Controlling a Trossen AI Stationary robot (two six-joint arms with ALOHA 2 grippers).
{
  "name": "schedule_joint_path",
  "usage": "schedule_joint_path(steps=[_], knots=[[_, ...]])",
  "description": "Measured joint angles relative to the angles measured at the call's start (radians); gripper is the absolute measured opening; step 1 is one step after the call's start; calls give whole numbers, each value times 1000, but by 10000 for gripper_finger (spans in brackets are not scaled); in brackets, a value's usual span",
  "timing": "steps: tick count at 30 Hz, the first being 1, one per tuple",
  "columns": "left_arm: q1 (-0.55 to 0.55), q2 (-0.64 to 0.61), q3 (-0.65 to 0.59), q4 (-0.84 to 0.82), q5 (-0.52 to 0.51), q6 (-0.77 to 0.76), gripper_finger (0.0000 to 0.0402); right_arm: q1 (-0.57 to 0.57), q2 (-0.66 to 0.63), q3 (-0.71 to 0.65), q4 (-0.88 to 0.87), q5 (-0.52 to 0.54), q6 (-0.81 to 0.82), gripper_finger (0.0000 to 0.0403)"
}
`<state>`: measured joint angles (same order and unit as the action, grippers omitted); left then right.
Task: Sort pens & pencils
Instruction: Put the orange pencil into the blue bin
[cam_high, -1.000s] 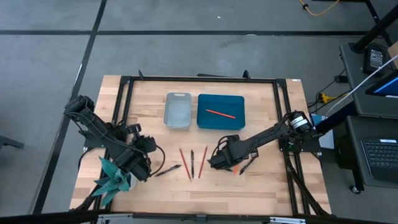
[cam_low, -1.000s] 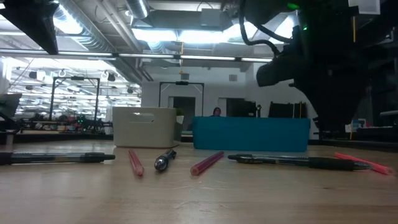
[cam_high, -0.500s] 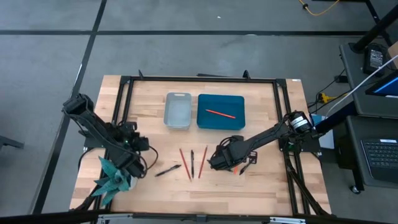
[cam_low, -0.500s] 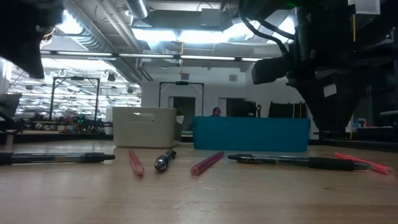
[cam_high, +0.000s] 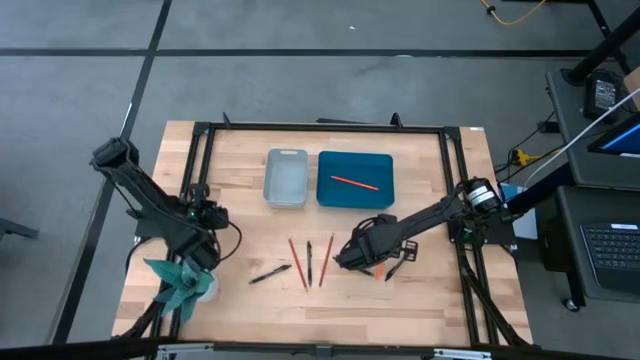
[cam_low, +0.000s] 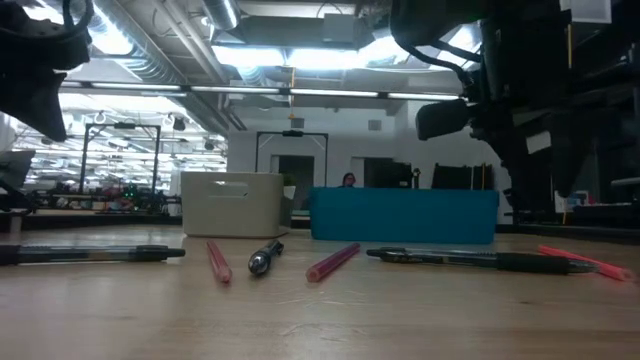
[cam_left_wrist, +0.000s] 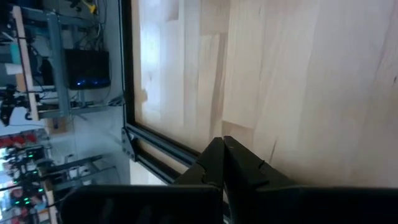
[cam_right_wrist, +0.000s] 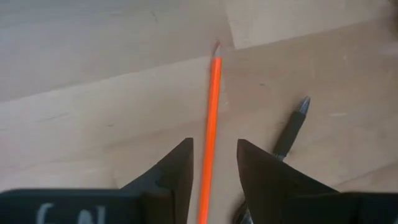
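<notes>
At the table's (cam_high: 430, 300) left side, the left hand (cam_left_wrist: 221, 163) hangs w/ fingers pressed together, nothing in it. Mid-table a black pen (cam_high: 270, 273) lies slanted, then 2 red pencils (cam_high: 295, 262) and a dark pen (cam_high: 309, 259) run roughly near-to-far. Right of them the right hand (cam_right_wrist: 213, 163) is spread astride an orange pencil (cam_right_wrist: 210, 124), its long axis in line w/ the fingers, tip pointing away from the wrist; another black pen (cam_right_wrist: 292, 129) lies just beside it.

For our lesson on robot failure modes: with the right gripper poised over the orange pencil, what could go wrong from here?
1. A black pen lies close beside the orange pencil; the open right gripper straddling the pencil might nudge or catch the pen too.
2. Closing near the pencil's end could let it pivot or slip.
</notes>
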<state>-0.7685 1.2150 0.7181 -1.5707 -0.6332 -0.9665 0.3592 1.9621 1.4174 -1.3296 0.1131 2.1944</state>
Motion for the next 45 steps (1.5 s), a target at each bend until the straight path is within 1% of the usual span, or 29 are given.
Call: schedule_joint_path(steps=[5,11,16,19,22,26,30,33,35,38,43,45], knots=[[0,-10,0,0,-1,0,0,-10,0,0,-2,-1,-1,125],[0,-10,0,0,-1,-3,0,-15,0,0,4,-29,3,125],[0,-10,0,0,-2,-10,0,-15,-14,0,3,-59,11,125],[0,-10,0,0,-5,-18,0,-15,-24,-1,-9,-62,19,125],[0,-10,1,2,-9,-19,0,-15,-50,-21,15,-63,25,125],[0,-9,11,18,-59,-7,0,-15,-69,-51,56,-55,26,125],[6,-9,76,24,-132,29,0,-15,-69,-70,69,-50,23,125],[21,-9,137,29,-200,79,0,-15,-69,-87,111,-2,6,125],[43,-9,173,40,-262,136,0,-15,-69,-103,137,26,-6,125],[110,-9,215,69,-337,245,0,-15,-69,-131,174,34,-21,125],[280,-9,254,161,-402,435,0,-15,-68,-177,208,34,-34,125],[358,-9,262,251,-402,534,0,-15,-68,-192,220,29,-37,125]])
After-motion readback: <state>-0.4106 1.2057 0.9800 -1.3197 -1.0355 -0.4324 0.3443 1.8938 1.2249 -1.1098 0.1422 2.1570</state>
